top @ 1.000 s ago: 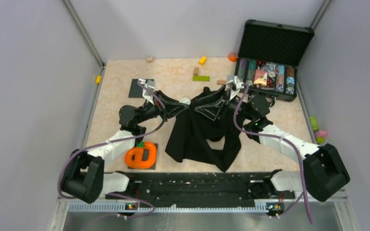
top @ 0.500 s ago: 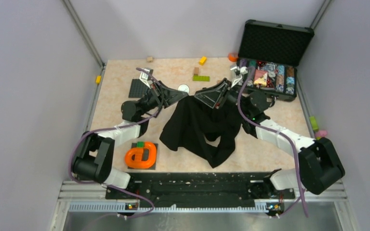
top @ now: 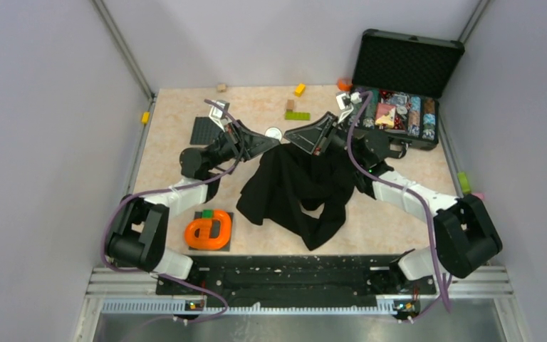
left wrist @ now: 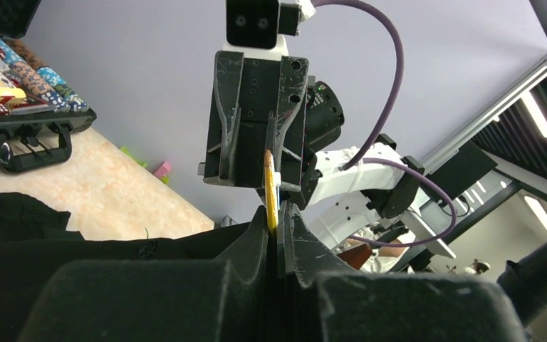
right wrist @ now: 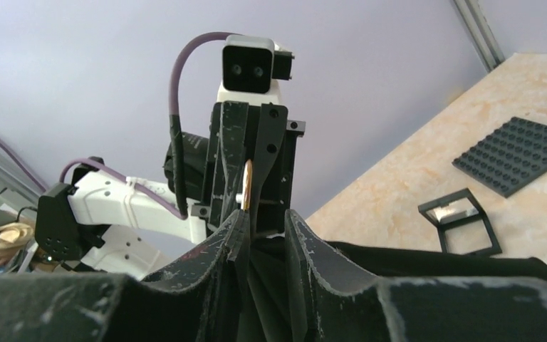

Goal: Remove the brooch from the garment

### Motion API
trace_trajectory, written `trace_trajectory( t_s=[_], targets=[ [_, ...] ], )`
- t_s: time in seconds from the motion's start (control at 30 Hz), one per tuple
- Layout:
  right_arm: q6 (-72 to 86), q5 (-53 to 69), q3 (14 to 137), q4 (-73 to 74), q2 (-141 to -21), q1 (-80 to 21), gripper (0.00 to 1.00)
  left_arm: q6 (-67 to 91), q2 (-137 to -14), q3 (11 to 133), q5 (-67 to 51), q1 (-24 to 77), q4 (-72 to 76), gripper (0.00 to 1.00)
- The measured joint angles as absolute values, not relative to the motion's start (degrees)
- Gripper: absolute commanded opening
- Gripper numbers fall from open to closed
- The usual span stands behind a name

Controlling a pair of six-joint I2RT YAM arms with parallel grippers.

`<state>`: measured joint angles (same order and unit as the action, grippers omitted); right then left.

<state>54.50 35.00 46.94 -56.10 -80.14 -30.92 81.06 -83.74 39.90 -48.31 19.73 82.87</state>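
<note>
**Brooch pinched between 2 facing grippers**

In the top view, the brooch (top: pixel 274 132) sat just above frame centre, between the 2 gripper tips. It lay at the upper edge of the black garment (top: pixel 292 189), which hung from there and draped onto the table (top: pixel 256 100) at lower centre. In the left wrist view, the left gripper (left wrist: pixel 276 214) had its fingers almost together, pinching the lower rim of the disc, seen edge-on. In the right wrist view, the right gripper (right wrist: pixel 263 221) showed a narrow gap between its fingers, with black cloth visible beyond it. An open case (top: pixel 406 64) stood at upper right.
</note>
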Motion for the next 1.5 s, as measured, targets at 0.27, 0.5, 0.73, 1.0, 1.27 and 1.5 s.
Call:
trace_trajectory(
  t_s=[0.27, 0.5, 0.73, 1.0, 1.27, 1.5],
  targets=[
    [54.72, 35.0, 48.66, -56.73, -81.12, -31.4, 0.26, 78.81, -83.74, 41.1, -49.28, 20.1, 82.28, 0.0],
    [55.96, 35.27, 48.75, -58.41, -81.3, -31.53, 0.32, 77.91, -83.72, 41.47, -49.25, 20.21, 82.39, 0.0],
    [57.23, 35.27, 48.64, -60.6, -81.3, -31.62, 0.32, 78.0, -83.7, 42.59, -49.74, 20.43, 83.18, 0.0],
    [59.61, 36.14, 48.27, -63.64, -81.49, -31.75, 0.39, 78.85, -83.72, 42.68, -50.09, 20.49, 84.6, 0.0],
    [61.73, 36.93, 47.24, -69.08, -81.36, -31.86, 0.41, 79.64, -84.05, 42.76, -49.82, 20.16, 85.27, 0.0],
    [59.79, 37.12, 47.35, -66.11, -80.88, -32.16, 0.4, 80.55, -84.05, 42.76, -49.67, 19.92, 85.52, 0.0]
  ],
)
